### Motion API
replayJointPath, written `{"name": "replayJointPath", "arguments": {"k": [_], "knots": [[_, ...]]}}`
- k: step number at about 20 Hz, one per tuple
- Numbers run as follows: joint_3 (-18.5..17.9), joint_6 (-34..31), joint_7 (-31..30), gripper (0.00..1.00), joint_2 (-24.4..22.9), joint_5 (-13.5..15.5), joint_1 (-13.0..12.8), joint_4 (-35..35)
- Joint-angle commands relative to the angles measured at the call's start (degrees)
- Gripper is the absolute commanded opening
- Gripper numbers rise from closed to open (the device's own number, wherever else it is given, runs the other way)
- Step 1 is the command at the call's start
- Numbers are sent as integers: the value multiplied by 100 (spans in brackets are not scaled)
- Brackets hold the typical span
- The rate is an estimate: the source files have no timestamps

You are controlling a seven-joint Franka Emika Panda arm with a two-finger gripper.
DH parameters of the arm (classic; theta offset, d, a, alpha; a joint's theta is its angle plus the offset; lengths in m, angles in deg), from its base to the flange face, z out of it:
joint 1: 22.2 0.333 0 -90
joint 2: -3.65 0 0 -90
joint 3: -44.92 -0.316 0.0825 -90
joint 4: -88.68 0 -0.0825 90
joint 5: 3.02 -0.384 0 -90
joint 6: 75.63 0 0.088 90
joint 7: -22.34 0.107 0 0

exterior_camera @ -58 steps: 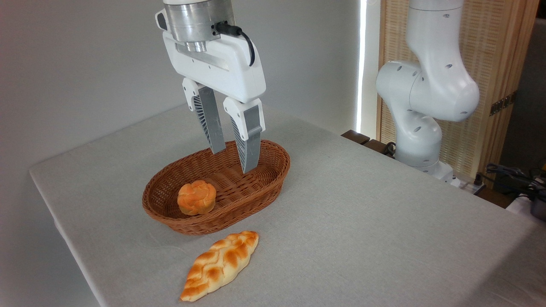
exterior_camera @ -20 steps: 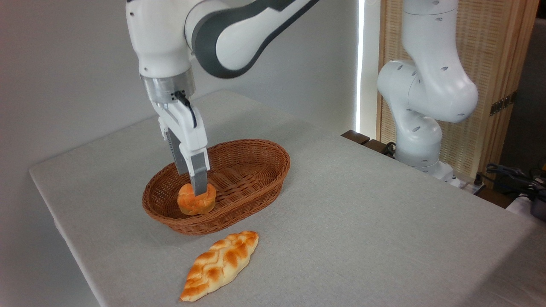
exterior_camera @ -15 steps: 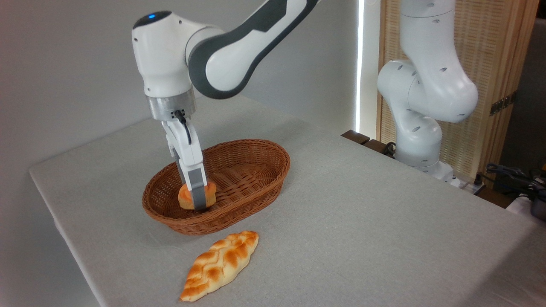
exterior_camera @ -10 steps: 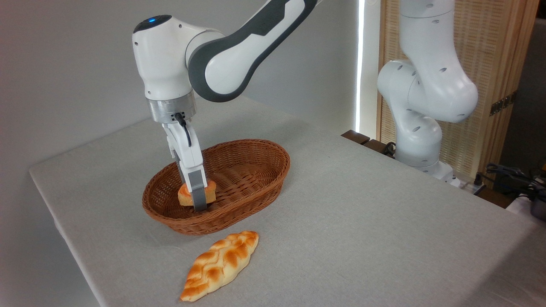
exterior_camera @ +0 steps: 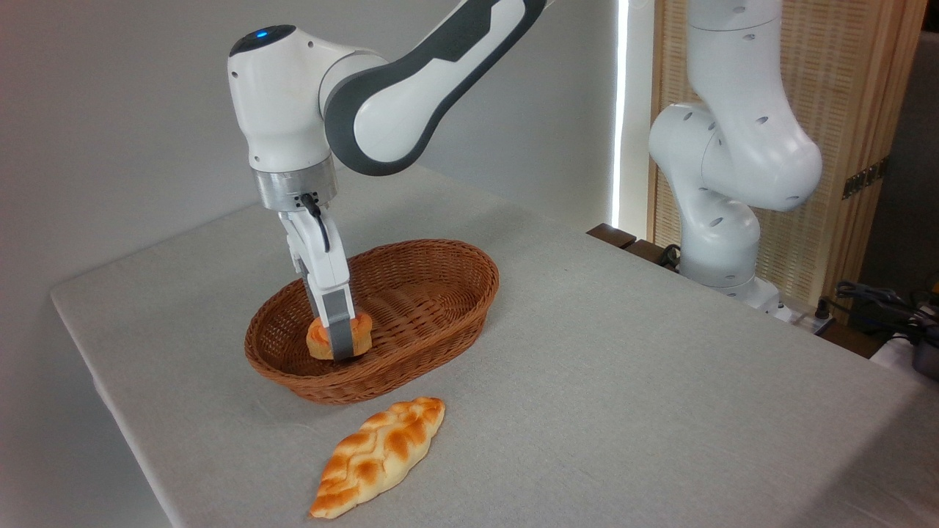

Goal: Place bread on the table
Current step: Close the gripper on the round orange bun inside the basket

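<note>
The end effector is down inside the wicker basket, its fingers straddling the bread, a small orange bun sitting at the basket's 8 o'clock end. Only the near finger shows, laid across the bun's front face; the far one is hidden behind it. The jaws are still mostly open and only starting to close on the bread.

The bun is not yet on the desk; it sits low in the basket, at or just above its floor.

Risks from here, as I read them:
- The bun looks soft and rounded. A narrow pinch may let it squeeze out or roll from between the fingers once lifted.
- The basket wall rises just toward 7 o'clock of the grasp. A sideways move before enough lift could catch the bun or a finger on the rim and drag or tip the light basket.
- The braided loaf lies on the cloth near the basket, toward 6 o'clock. Setting down there could land the bun on it or nudge it; open cloth toward 3 o'clock looks safer.
</note>
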State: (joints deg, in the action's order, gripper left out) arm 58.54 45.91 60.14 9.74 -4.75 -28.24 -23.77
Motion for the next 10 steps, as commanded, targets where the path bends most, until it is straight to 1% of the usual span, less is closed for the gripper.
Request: {"name": "replayJointPath", "arguments": {"k": [1,7,10], "knots": [[-9,115,-80,31,-29,85,24,-41],[-9,80,-80,31,-47,85,24,-23],[-26,28,-89,31,-116,93,68,99]]}}
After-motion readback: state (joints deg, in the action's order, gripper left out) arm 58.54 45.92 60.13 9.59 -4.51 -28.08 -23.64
